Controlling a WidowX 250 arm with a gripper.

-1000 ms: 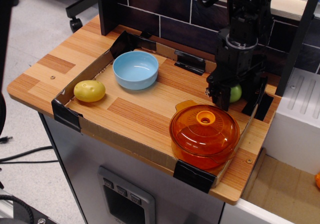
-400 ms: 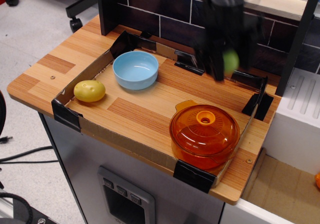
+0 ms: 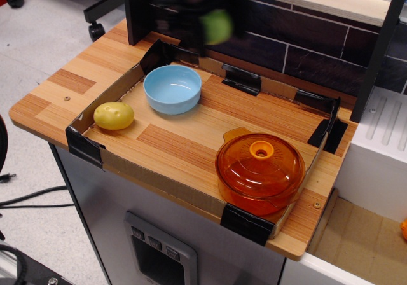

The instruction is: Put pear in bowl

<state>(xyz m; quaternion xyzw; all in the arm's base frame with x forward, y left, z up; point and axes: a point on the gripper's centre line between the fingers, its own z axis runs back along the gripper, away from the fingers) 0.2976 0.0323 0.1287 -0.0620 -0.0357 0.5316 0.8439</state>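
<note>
Looking at the top centre of the frame, you are seeing the blurred gripper point(image 3: 213, 24) clamping the pear point(image 3: 217, 26) in the air, above and just right of the bowl point(image 3: 172, 89). No readable writing is showing anywhere on the table point(image 3: 51, 91).
</note>
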